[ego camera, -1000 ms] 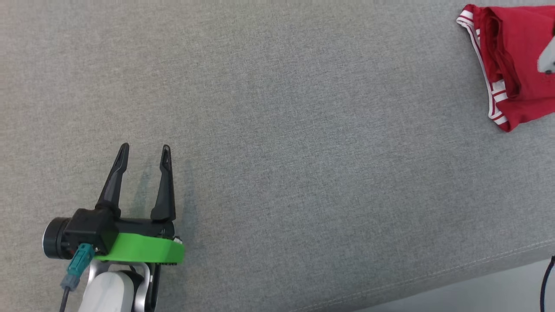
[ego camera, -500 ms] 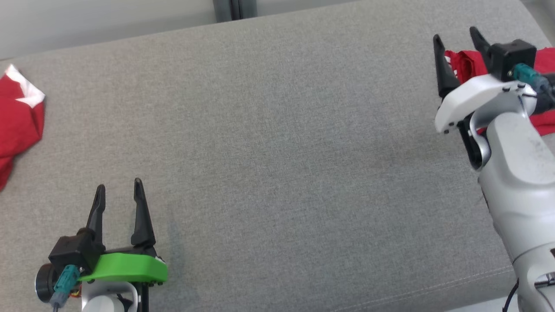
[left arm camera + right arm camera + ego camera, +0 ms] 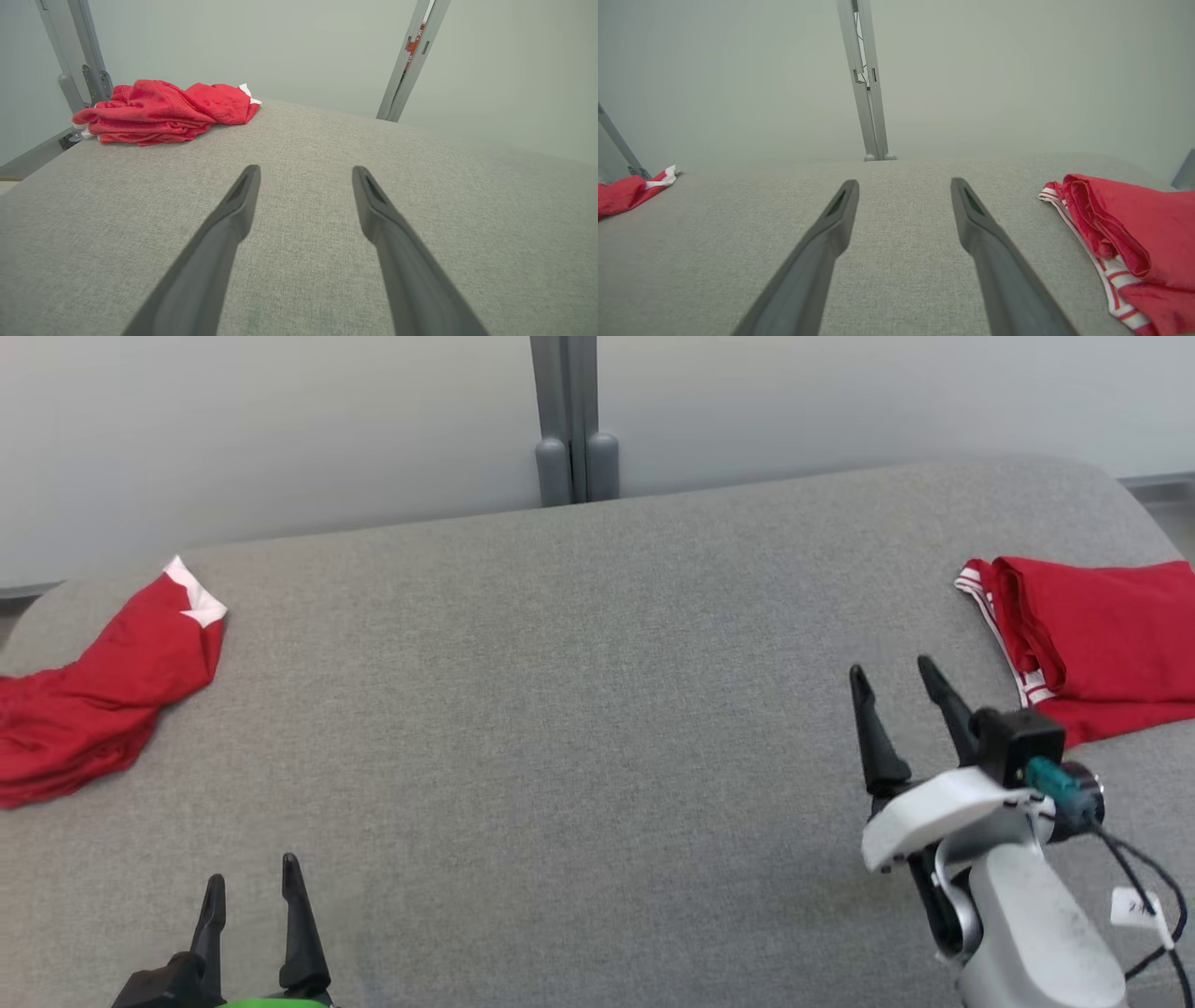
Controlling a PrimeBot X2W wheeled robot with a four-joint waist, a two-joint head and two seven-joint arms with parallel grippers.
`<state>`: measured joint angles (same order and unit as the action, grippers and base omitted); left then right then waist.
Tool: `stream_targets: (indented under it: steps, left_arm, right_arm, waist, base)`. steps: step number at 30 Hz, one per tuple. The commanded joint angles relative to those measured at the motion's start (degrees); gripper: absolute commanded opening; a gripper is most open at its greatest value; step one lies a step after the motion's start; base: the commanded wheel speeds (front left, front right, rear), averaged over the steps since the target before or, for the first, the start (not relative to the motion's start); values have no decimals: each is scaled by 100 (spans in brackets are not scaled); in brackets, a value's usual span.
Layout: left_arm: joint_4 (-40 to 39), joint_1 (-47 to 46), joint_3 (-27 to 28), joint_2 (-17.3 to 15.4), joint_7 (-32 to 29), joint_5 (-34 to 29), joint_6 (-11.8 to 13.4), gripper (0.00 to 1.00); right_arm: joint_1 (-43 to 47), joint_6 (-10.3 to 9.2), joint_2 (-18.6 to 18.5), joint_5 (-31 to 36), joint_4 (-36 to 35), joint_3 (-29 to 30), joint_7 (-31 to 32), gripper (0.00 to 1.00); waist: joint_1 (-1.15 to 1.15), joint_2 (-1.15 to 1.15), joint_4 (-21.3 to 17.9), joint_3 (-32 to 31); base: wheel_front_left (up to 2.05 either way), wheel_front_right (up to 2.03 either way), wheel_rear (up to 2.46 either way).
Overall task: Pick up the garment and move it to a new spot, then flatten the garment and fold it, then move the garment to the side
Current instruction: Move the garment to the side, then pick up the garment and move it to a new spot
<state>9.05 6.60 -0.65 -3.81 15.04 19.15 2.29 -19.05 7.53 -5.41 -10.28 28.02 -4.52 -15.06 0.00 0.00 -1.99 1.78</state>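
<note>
Grey padded surface [image 3: 579,728] in head view; left gripper [image 3: 253,869] and right gripper [image 3: 891,665] spread, empty; crumpled garment [image 3: 93,709] far left, folded garment [image 3: 1102,635] right; left wrist view: crumpled garment seems layered, a shallow pinch may lift one layer; right wrist view: a sweep could drag the folded garment.

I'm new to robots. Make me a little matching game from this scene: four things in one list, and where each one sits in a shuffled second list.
1. crumpled red garment
2. red garment with striped trim
3. left gripper
4. grey post

A. behind the cushion, at the middle
B. cushion's right end
C. head view's lower left, open
D. cushion's left end

Pairs: 1-D, 2-B, 3-C, 4-A
</note>
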Motion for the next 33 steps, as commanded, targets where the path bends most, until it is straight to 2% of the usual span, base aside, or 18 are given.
stream_targets:
  steps: [1,11,26,29,33]
  left_arm:
    - [-29,80,50,15,17,-30,-35,100]
    - [-72,287,-9,56,17,-97,-74,100]
    - [-27,209,-28,72,18,-130,-116,100]
    - [-21,165,-16,74,18,-146,-117,100]
    - [-30,96,-31,74,18,-184,-137,100]
  right_arm:
    - [246,-9,72,63,-176,-5,-15,100]
    - [1172,-9,245,-200,-750,-192,53,100]
    - [1285,-9,246,-212,-821,-274,141,100]
    - [1274,-9,248,-198,-836,-323,152,100]
    - [1274,-9,247,-174,-855,-338,153,100]
  waist:
    - [0,0,197,-262]
    - [0,0,268,-400]
    - [0,0,283,-345]
    - [0,0,373,-330]
    - [0,0,689,-311]
  base:
    - [0,0,0]
    - [0,0,0]
    - [0,0,0]
    - [0,0,0]
    - [0,0,0]
